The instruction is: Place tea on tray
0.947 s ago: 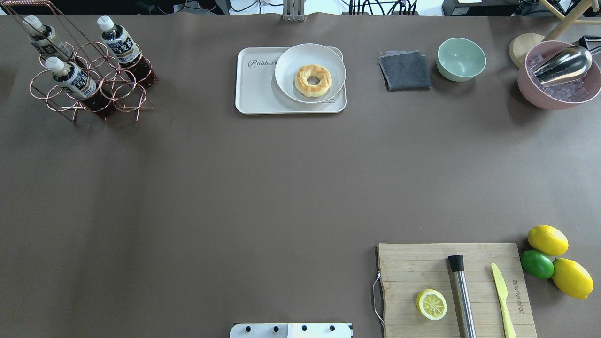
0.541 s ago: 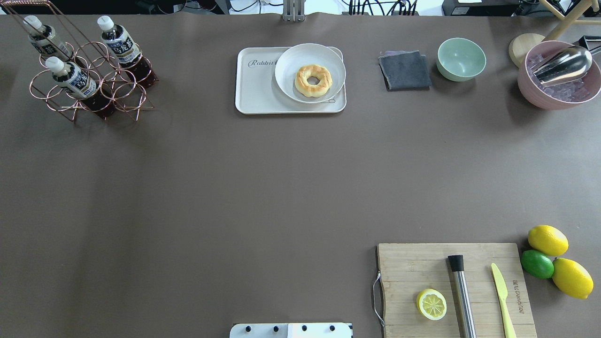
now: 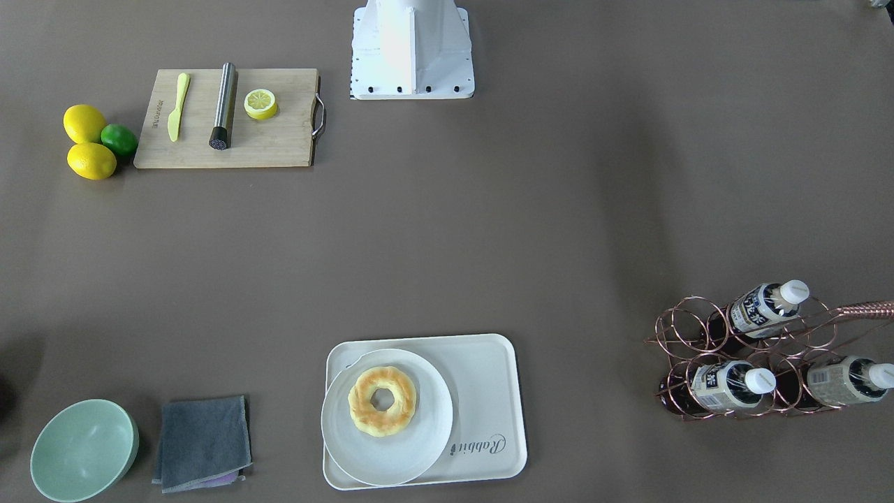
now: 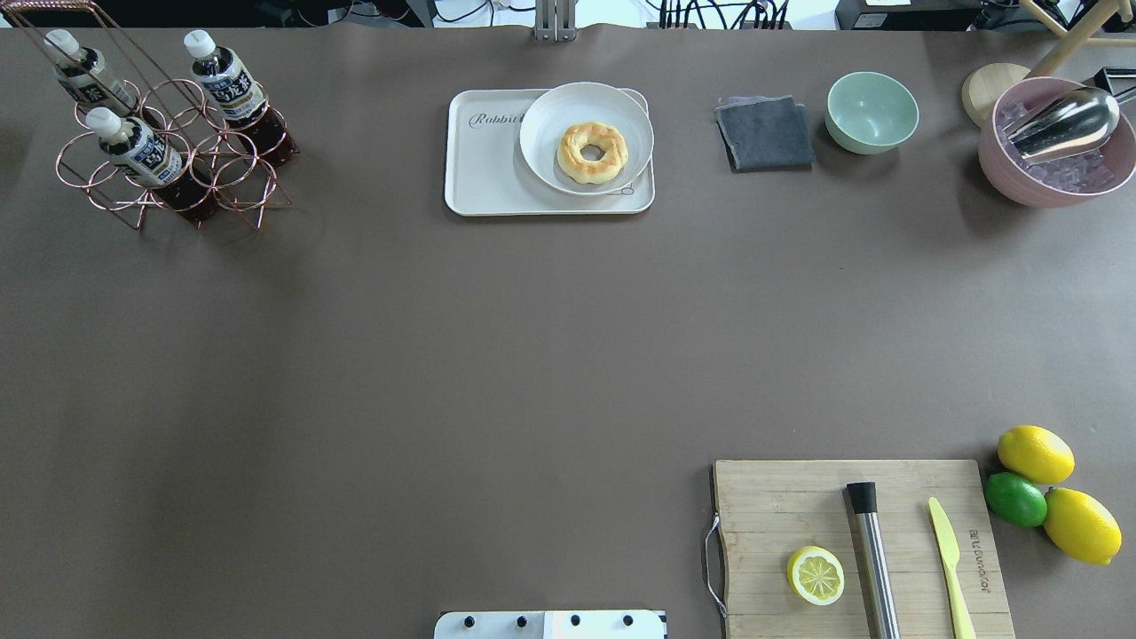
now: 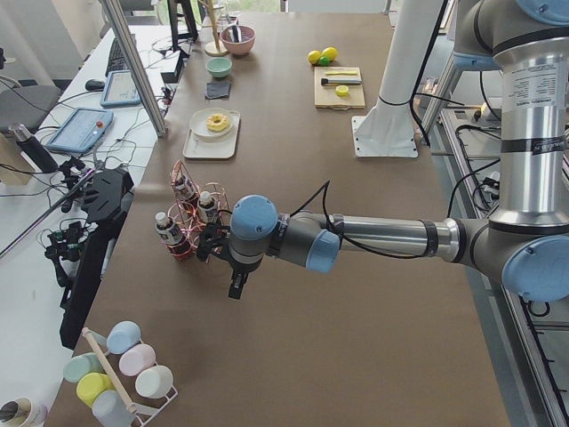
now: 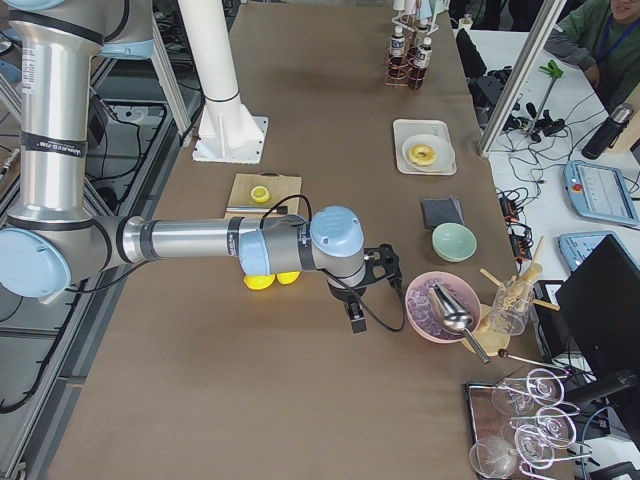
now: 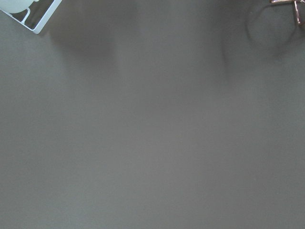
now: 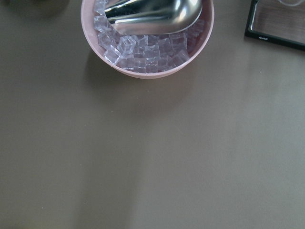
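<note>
Reach step, seemingly: tea stands in a wire rack far left on the counter; the tray lies far centre. The left tool hovers near the rack, the right tool elsewhere; their openings cannot be told. Next, probably: grasp the tea, lift straight up.

Both grippers only turn up in the side views, the left gripper and the right gripper, so honestly can't tell how their jaws stand. Overhead, the plate hides the end of the script word on the tray, and the cutting board runs off the bottom edge.
</note>
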`<state>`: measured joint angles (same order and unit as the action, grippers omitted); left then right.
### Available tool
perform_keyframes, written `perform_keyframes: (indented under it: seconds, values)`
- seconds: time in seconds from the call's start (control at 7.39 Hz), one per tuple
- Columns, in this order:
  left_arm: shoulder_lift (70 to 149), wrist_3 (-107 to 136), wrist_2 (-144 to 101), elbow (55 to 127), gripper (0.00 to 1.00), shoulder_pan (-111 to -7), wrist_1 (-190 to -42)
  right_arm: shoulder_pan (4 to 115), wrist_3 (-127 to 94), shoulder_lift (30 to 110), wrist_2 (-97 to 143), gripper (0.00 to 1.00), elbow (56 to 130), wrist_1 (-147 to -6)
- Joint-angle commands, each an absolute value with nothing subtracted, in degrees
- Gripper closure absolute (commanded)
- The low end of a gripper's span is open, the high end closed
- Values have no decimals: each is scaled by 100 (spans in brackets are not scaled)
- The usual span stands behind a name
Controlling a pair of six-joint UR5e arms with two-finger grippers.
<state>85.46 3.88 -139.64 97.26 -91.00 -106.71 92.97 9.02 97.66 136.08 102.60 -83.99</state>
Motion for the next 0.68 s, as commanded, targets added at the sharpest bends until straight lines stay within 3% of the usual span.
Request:
perform_keyframes:
  seconds: [0.0,0.54]
  values:
    - [8788,911,-13922,9703,1,-8713,-11923,8748,302,9266,13597,2,10257,-8183]
    - [9228,3645,-12019,9878,1,-7140,-13552,7939,-321,8887,13553,0,10222,-7720]
